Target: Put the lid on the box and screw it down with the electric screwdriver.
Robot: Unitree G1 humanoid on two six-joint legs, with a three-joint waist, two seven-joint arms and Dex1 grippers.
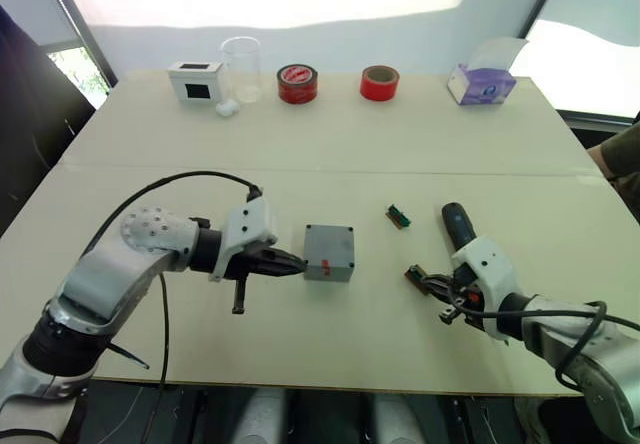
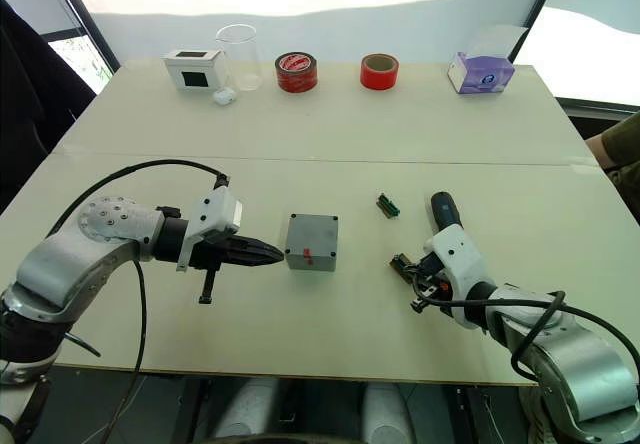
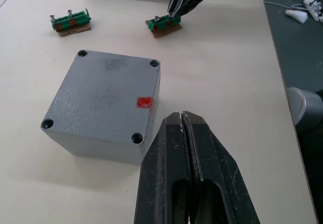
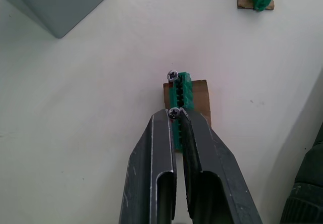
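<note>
The box (image 1: 329, 252) sits mid-table with the lid (image 3: 103, 97) already seated on top, corner holes unfilled. The left gripper (image 1: 292, 262), fingers pressed together, hovers just beside the box, not touching it. The right gripper (image 4: 174, 117), to the right of the box, pinches a screw (image 4: 174, 112) on a green holder (image 4: 182, 95), presumably for fastening; the electric screwdriver (image 1: 458, 224) lies just behind it.

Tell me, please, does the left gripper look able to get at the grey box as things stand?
Probably yes: the left gripper, fingers shut, points at the box from just beside it, and nothing lies between them on the table.
</note>
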